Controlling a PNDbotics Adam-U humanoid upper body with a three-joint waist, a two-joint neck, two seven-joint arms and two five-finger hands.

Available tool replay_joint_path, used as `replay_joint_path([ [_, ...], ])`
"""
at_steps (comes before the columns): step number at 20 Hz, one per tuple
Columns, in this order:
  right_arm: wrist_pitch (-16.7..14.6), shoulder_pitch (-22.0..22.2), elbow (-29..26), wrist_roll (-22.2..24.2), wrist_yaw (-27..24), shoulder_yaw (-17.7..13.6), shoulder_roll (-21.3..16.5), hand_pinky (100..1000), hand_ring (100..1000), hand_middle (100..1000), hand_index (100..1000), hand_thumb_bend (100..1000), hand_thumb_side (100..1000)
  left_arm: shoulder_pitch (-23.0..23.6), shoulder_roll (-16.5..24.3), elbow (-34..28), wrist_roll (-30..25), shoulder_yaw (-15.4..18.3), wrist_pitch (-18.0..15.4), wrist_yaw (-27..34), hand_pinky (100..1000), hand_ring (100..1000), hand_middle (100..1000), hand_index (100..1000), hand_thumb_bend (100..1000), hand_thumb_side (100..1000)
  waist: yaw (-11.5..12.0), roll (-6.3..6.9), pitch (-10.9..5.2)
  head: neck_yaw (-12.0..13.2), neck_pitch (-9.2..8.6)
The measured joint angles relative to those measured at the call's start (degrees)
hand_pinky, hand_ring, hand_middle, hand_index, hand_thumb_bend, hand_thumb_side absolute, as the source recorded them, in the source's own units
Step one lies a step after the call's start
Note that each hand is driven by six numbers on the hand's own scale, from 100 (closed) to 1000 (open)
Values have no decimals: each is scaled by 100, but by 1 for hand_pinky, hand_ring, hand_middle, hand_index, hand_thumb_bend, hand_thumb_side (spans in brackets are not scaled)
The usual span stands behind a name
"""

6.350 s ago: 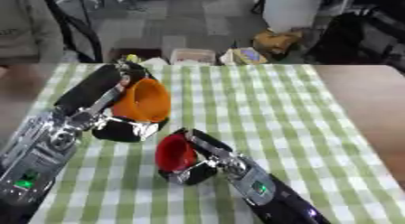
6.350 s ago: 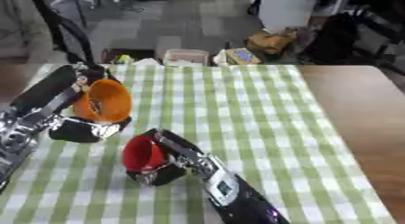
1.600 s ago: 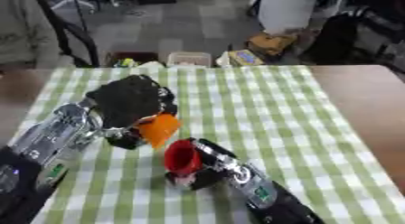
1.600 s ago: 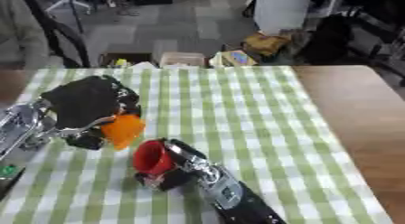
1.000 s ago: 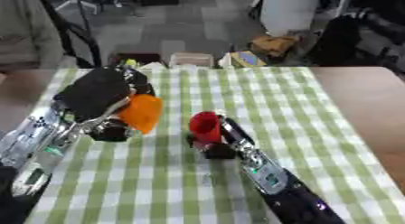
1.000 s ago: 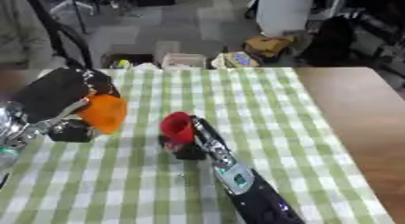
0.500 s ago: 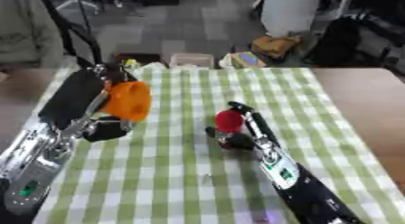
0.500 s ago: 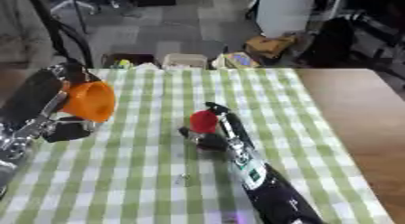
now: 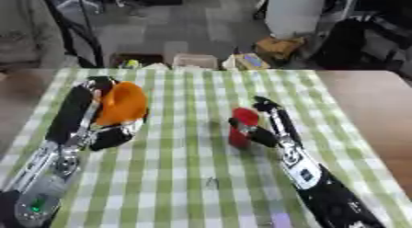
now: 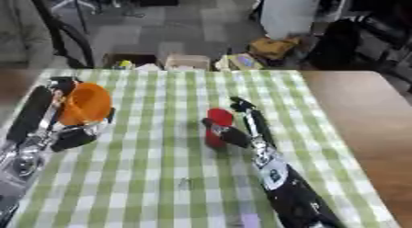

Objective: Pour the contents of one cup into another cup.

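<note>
We see the left hand (image 9: pixel 105 126) curled round the orange cup (image 9: pixel 121 103), mouth tilted up-left; the right hand (image 9: pixel 261 130) is letting go of the upright red cup (image 9: pixel 243 126).

Left arm reaching in from the lower left, left hand (image 9: pixel 109 126) raised with fingers curled round an orange cup (image 9: pixel 122 103), right arm stretched from the lower right, right hand (image 9: pixel 261 130) letting go of a red cup (image 9: pixel 242 127)
</note>
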Motion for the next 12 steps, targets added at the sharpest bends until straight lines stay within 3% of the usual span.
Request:
replay_joint_path([
  [1,12,24,-145,19,-131,0,-46,887,776,714,899,688,605,-9,-35,153,57,-1,-66,140,546,428,406,695,524,549,-13,-3,0,11,0],
  [2,27,47,-283,38,-247,0,-85,885,776,714,899,688,605,-28,-73,311,100,-1,-140,257,547,430,408,697,538,554,-22,-4,0,19,0],
  [3,43,70,-416,56,-350,0,-120,878,773,712,898,687,605,-54,-113,469,133,-1,-214,350,559,459,438,717,687,588,-30,-9,1,24,0],
  [5,73,118,-657,92,-533,0,-169,874,770,709,896,686,607,-110,-192,772,164,0,-363,457,572,488,471,742,796,610,-57,-25,1,40,0],
  [6,89,142,-757,108,-609,1,-188,870,768,707,895,686,624,-132,-233,915,167,1,-431,489,577,498,482,751,857,567,-58,-28,2,44,0],
  [7,105,155,-843,124,-678,1,-202,860,763,703,893,684,609,-154,-270,1057,161,1,-492,511,580,506,492,760,870,621,-60,-29,4,45,0],
  [10,140,201,-1049,158,-864,3,-208,847,755,697,891,681,608,-250,-400,1476,121,3,-639,533,592,539,528,790,1000,640,-87,-38,9,49,0],
  [12,158,238,-1163,176,-950,8,-210,840,750,694,889,679,609,-333,-484,1730,138,24,-722,527,609,577,567,828,1000,675,-89,-53,10,62,0],
])
